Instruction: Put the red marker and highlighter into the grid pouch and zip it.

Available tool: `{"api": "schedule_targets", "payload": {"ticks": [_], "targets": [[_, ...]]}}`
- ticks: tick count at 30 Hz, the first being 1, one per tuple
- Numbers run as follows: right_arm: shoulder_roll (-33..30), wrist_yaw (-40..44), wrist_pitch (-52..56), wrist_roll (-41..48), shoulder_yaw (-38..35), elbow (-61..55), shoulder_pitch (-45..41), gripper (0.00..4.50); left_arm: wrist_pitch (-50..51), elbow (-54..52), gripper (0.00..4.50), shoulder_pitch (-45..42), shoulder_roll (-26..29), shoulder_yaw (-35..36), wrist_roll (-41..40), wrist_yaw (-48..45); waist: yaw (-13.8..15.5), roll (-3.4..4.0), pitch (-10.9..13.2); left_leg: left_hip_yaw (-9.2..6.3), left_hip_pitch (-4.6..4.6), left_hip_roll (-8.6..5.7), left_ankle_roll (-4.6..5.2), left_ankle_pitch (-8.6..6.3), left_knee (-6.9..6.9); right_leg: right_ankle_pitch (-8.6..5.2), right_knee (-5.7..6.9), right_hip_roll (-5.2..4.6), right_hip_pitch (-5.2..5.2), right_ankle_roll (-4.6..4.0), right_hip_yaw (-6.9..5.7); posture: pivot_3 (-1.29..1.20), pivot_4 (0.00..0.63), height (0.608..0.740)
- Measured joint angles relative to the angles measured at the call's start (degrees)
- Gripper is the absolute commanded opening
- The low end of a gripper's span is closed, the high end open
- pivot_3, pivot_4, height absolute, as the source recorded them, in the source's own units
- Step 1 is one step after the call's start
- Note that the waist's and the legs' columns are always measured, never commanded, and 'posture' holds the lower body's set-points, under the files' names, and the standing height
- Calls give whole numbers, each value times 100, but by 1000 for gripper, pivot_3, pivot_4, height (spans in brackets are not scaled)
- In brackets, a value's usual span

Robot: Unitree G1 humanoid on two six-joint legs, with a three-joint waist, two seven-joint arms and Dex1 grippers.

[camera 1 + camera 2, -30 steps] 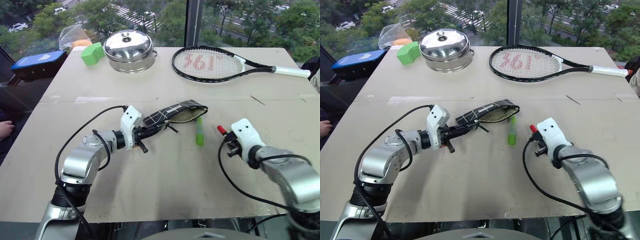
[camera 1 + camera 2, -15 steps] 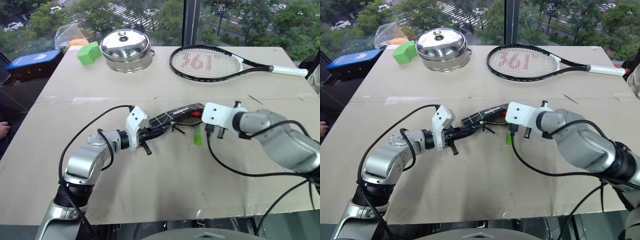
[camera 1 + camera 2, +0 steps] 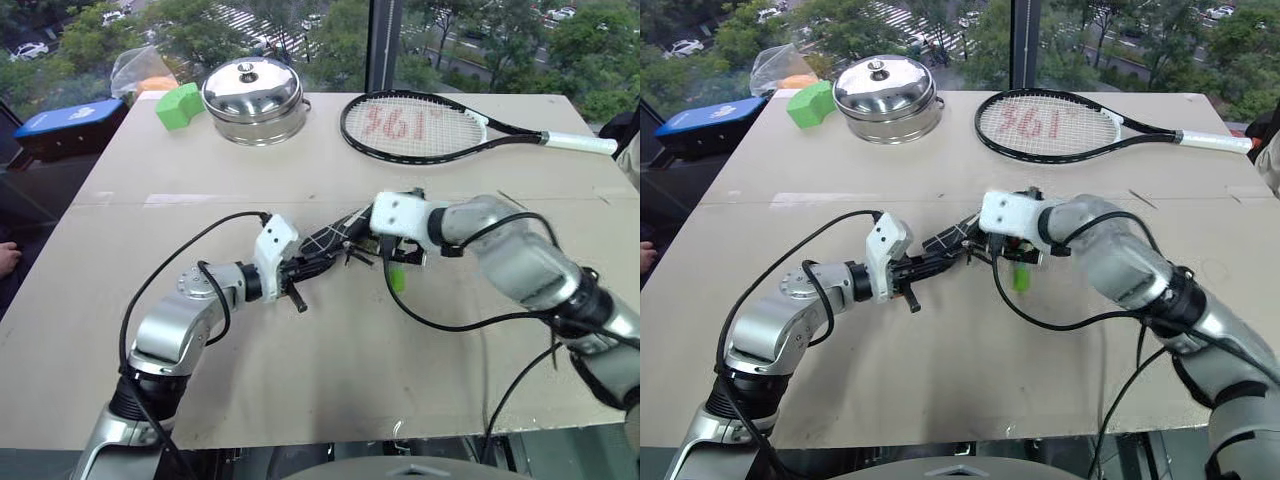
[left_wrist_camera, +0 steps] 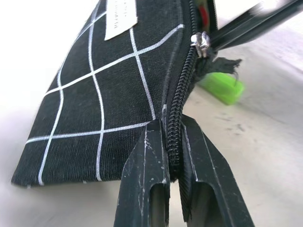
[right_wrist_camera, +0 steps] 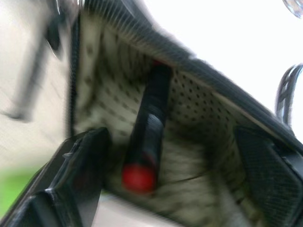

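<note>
The grid pouch [image 3: 335,238] lies mid-table with its mouth gaping toward the right. My left gripper [image 4: 173,142] is shut on the pouch's near end, right at the zipper line; the zipper pull [image 4: 201,40] sits further along. My right gripper [image 3: 372,238] is at the pouch's mouth and stands open. Between its wide-apart fingers [image 5: 80,179] the red marker [image 5: 147,137] lies loose on the pale dotted lining, red end outward. The highlighter [image 3: 397,278] rests on the table just beside the mouth, outside the pouch.
At the back stand a lidded steel pot [image 3: 255,88], a green block [image 3: 180,103] and a tennis racket [image 3: 420,125]. A blue object [image 3: 70,120] sits off the table's left edge. Cables hang from both wrists.
My right gripper carried the red marker from the right side up and left to the pouch's mouth, then opened; the marker now lies inside. The left gripper has kept its hold.
</note>
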Motion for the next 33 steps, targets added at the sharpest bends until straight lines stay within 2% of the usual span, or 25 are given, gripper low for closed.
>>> {"api": "schedule_targets", "payload": {"ticks": [4,6,8,13,17,18,20,21,22,24,26,30,32,33], "targets": [[355,-76,1677,636,-1480,-878,596,4051,86,55,0,50,13,253,-31,134,53,-1,-3,-14,3,-1,1,-2,-1,0,1,-14,7,-2,2,0,150,740],[1036,-581,2525,612,-1896,-1318,974,4051,122,174,0,25,24,336,-35,151,47,-5,-8,-18,5,-1,1,-2,-4,-1,14,-33,3,-4,9,0,150,740],[1610,-1234,3056,494,-1875,-1490,1304,4051,135,246,0,-34,43,349,-32,200,34,5,-2,-14,5,-5,-1,-1,-6,-1,23,-28,-5,-4,15,0,150,740],[2879,-2786,3096,-125,-1649,-1034,1630,4051,135,402,0,-135,151,349,-23,190,28,0,-7,-2,13,-5,-13,7,-7,-2,31,5,-6,-4,8,0,150,740],[3302,-3504,2730,-367,-1285,-456,1881,4051,138,404,0,-190,250,351,-23,154,27,0,-7,2,12,-6,-14,8,-7,-2,29,6,-6,-3,10,0,150,740],[3344,-3625,2591,-392,-1237,-361,1906,3557,139,404,0,-198,281,352,-24,140,21,0,-8,4,14,-6,-14,8,-8,-2,29,7,-5,-3,12,0,150,740],[3373,-3795,2383,-435,-1212,-266,2009,2965,141,404,0,-199,284,354,-26,136,15,-4,-10,4,17,-5,-14,8,-7,-2,31,9,-3,-2,12,0,150,740],[3365,-3871,2267,-442,-1220,-231,2064,2373,144,404,0,-199,284,354,-28,135,11,-13,-16,4,19,-5,-15,8,-6,-3,31,9,-3,-2,12,0,150,740],[3365,-3901,2187,-444,-1234,-225,2116,1971,145,404,0,-198,287,354,-28,135,10,-13,-16,4,22,-5,-15,8,-5,-3,31,9,-3,-1,12,0,150,740],[3319,-3911,2013,-419,-1268,-242,2221,1126,147,394,0,-191,293,355,-32,133,11,-10,-14,4,24,-4,-15,8,-5,-4,31,9,-3,0,13,0,150,740],[3106,-3820,1937,-312,-1253,-388,2303,785,156,372,0,-184,285,354,-43,133,42,-4,-11,-2,19,-4,-15,8,-5,-4,29,8,-4,0,10,0,150,740],[1432,-3046,1922,121,-1206,-1151,2625,784,157,310,0,-28,295,418,-68,111,81,4,-5,-6,3,-17,-9,6,-4,-3,-2,-3,-3,-1,6,0,150,740],[200,-2418,1812,423,-1064,-1512,2692,784,142,257,0,-12,276,373,-84,54,41,13,2,1,-1,-15,-8,5,-6,-3,-5,1,-5,0,11,0,150,740],[-188,-2162,1735,530,-1056,-1663,2675,784,131,237,0,-15,276,365,-91,15,30,9,0,2,5,-10,-8,5,-11,-3,-4,6,-4,1,10,0,150,740]]}}
